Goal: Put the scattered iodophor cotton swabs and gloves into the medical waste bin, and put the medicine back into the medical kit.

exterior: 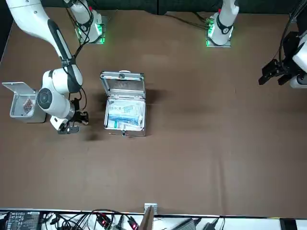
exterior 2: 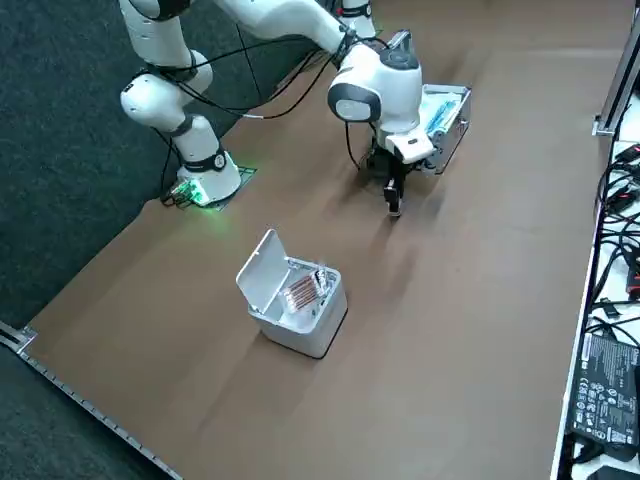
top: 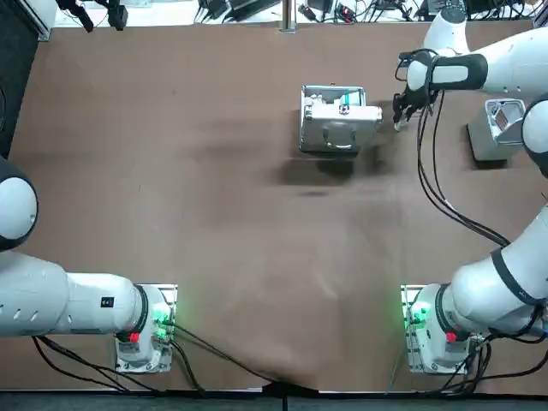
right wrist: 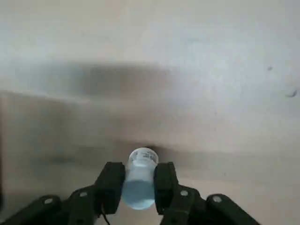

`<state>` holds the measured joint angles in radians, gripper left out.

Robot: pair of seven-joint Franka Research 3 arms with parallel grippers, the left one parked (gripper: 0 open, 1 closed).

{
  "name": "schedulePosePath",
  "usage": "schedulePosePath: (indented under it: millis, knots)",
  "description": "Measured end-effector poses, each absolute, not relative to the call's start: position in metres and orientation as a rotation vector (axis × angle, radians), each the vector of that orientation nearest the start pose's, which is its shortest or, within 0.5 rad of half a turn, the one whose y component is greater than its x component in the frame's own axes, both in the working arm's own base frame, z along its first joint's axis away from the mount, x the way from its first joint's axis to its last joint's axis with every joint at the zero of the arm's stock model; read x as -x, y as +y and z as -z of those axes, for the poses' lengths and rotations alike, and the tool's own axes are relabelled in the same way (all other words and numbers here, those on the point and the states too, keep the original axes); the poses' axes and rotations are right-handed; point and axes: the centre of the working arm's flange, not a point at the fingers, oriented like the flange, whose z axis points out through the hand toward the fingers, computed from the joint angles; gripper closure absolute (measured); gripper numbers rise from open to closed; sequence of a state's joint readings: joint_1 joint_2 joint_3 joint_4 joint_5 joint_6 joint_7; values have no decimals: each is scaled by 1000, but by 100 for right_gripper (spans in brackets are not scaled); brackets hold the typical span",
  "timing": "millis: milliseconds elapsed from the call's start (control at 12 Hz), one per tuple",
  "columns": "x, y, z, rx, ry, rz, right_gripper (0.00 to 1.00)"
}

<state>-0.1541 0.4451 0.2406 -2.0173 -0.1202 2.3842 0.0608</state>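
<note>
**Here, your right gripper (right wrist: pixel 139 172) held a small bottle (right wrist: pixel 138 190) beside the case (top: pixel 336 124)**

In the wrist view you could see both fingers (right wrist: pixel 112 180) pressed against the sides of a clear little bottle with a pale cap. They were closed on it, and its capped end stuck out past the fingertips toward the brown table (top: pixel 214 257).

In the top view the gripper hung in the upper right of the frame. It was just to the right of the open metal case and to the left of the white bin (top: pixel 492 128), which sat near the right edge, partly behind the arm.

In the front view you had the same line-up at the left of the frame: the bin at the far left edge, the gripper next, and the case left of centre. The case stood with its lid raised, and blue-and-white packs (exterior: pixel 125 114) lay inside it.

The side view put the bin in the lower centre of the frame, its lid flipped open and brownish swab sticks (exterior 2: pixel 303 290) lying in it. There the gripper pointed down in the upper middle, close over the table next to the case. You could not tell from these views whether the bottle touched the table.
</note>
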Motion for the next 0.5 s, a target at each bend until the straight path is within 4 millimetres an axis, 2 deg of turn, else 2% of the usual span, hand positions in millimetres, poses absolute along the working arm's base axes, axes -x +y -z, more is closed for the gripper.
schedulePosePath:
  millis: [83,250,500]
  knots:
    - [-600,50,-239,3120,-121,-72,61]
    - [-611,60,-270,3127,-59,-28,61]
    - [-628,98,-341,3124,68,8,61]
